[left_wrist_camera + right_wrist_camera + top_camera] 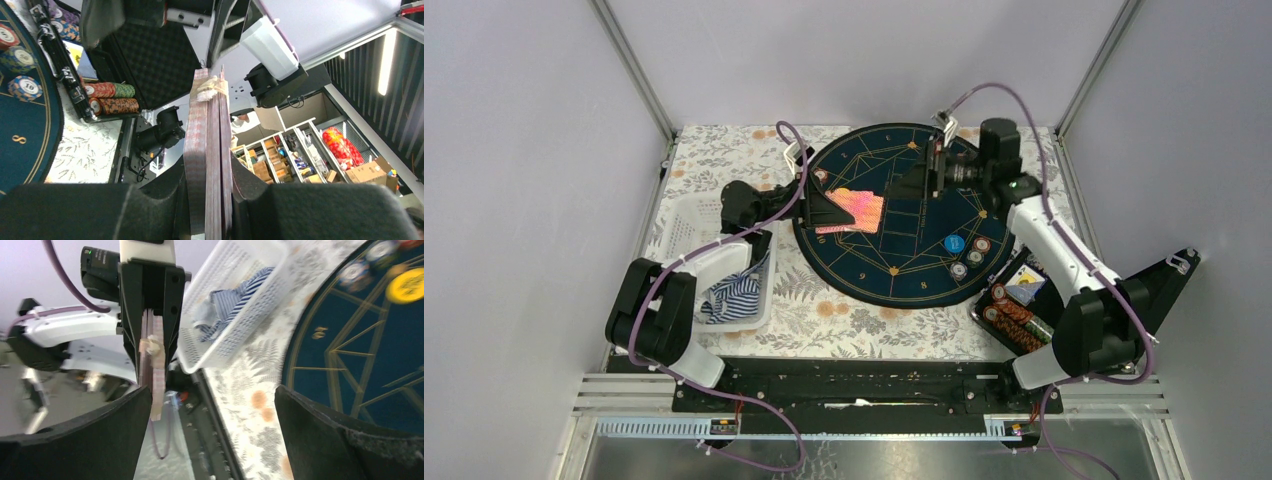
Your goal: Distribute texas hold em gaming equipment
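The left end effector [207,202] is partly closed on a deck of cards [207,150]. It pinches the broad faces and holds the deck flat above the upper left of the round mat [894,275]. A pale band [212,87] wraps the deck's far end. The right end effector [212,435] stands fully open and empty at the upper centre of the overhead view, facing the deck.

The step looks like a handover, or stripping the band. The right arm would do well to come in square, straddle the free end clear of the left fingers, and close before the left one lets go, lest cards fan out.

Loose chips [974,257] and a blue disc [953,243] lie on the mat's lower right, beside an open case [1004,272]. The bench [854,325] carries a flowered cover, and a basket [679,222] at the left holds a striped cloth [729,297]. Plain grey walls enclose it, with stocked shelves [300,160] outside.
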### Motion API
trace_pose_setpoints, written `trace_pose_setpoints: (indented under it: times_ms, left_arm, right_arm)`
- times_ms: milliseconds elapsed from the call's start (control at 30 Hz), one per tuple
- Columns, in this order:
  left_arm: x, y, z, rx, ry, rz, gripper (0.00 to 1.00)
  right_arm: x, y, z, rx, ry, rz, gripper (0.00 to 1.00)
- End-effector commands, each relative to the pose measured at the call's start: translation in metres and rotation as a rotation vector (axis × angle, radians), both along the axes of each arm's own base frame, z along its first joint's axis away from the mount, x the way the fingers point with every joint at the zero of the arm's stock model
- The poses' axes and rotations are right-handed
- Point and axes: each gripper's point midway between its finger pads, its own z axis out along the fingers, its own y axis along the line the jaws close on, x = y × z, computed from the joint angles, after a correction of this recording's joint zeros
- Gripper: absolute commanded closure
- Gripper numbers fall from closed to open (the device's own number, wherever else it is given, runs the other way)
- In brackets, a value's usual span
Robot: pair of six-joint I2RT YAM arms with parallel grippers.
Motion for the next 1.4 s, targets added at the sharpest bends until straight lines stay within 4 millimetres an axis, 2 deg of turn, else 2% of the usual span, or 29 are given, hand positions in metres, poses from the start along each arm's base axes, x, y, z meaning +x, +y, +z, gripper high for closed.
trace_pose_setpoints:
  times_ms: [0, 100, 167, 300, 400, 500, 600, 900, 1367]
  left_arm:
    - [0.008, 0.001, -0.003, 0.026, -0.034, 0.043, 0.98]
    - [0.01, -0.001, -0.014, 0.069, -0.013, 0.033, 1.0]
    - [0.01, -0.001, -0.019, 0.085, 0.0, 0.023, 1.0]
    - [0.01, -0.005, -0.036, 0.145, 0.028, 0.009, 1.0]
    - [0.007, -0.013, -0.051, 0.217, 0.026, 0.001, 1.0]
    - [-0.001, -0.02, -0.058, 0.256, 0.021, -0.022, 1.0]
    - [-0.001, -0.022, -0.059, 0.262, 0.031, -0.02, 1.0]
    - [-0.007, -0.028, -0.058, 0.258, 0.032, -0.045, 1.0]
    - [-0.01, -0.03, -0.049, 0.218, 0.049, -0.058, 1.0]
  right_arm:
    - [0.012, -0.034, 0.005, -0.277, -0.277, -0.023, 0.0]
    - [0.01, -0.046, 0.005, -0.424, -0.409, 0.023, 0.0]
    - [0.006, -0.046, 0.005, -0.522, -0.495, 0.07, 0.0]
    - [-0.017, -0.028, -0.01, -0.66, -0.582, 0.205, 0.0]
    - [-0.025, -0.013, -0.015, -0.683, -0.671, 0.221, 0.0]
    - [-0.029, -0.005, -0.016, -0.707, -0.757, 0.242, 0.0]
    - [-0.042, 0.004, -0.022, -0.736, -0.762, 0.329, 0.0]
    - [-0.051, 0.024, -0.052, -0.822, -0.749, 0.45, 0.01]
    - [-0.062, 0.047, -0.079, -0.91, -0.775, 0.508, 0.0]
